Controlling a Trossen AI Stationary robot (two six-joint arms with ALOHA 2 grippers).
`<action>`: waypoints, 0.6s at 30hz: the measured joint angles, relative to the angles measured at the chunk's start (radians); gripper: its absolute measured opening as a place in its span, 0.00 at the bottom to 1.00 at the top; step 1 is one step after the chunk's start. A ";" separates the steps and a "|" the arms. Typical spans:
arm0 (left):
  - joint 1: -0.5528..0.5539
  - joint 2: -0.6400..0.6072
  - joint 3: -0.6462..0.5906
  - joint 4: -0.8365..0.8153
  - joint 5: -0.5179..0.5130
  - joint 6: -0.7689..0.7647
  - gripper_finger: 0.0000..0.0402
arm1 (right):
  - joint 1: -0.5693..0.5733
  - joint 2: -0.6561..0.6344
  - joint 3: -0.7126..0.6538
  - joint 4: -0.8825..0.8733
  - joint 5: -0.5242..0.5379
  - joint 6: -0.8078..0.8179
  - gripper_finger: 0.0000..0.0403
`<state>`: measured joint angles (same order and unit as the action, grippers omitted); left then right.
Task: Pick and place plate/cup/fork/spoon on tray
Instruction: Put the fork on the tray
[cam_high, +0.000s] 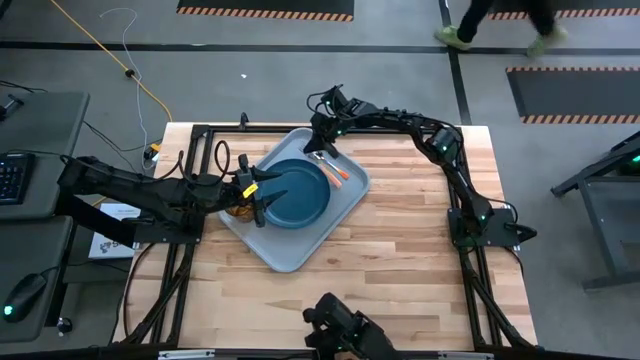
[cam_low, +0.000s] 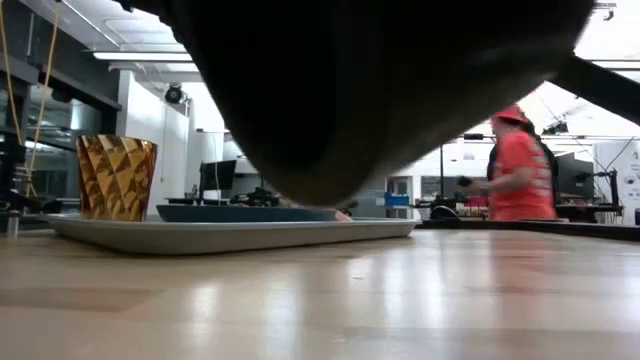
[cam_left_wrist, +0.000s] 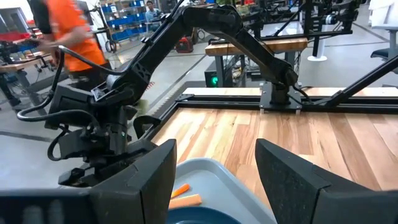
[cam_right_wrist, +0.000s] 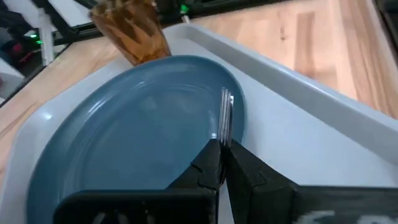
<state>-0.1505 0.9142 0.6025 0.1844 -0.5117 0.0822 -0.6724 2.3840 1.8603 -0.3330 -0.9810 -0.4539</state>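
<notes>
While unlabelled, fork (cam_right_wrist: 226, 118) is beside plate (cam_right_wrist: 143, 130).

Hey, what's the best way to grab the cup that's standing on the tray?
Grip the cup across its faceted wall near the rim, coming from above. It stands upright with its mouth open at the tray corner, and the plate crowds one side.

Person in orange shirt (cam_low: 518, 172) beyond wooden table (cam_high: 400, 260); yellow cable (cam_high: 110, 62) across floor; keyboard (cam_high: 10, 175) on side desk.
</notes>
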 joint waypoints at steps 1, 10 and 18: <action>0.000 0.000 0.000 0.000 0.000 0.000 0.52 | 0.000 0.000 0.000 0.004 0.011 0.013 0.00; 0.000 0.000 0.000 0.000 0.000 0.000 0.52 | -0.002 0.000 0.000 0.003 0.089 0.107 0.03; 0.000 0.000 0.000 -0.001 0.000 -0.002 0.52 | -0.025 0.000 0.000 -0.034 0.059 0.157 0.07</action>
<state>-0.1505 0.9142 0.6025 0.1833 -0.5117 0.0807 -0.6970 2.3840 1.8603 -0.3672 -0.9223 -0.2965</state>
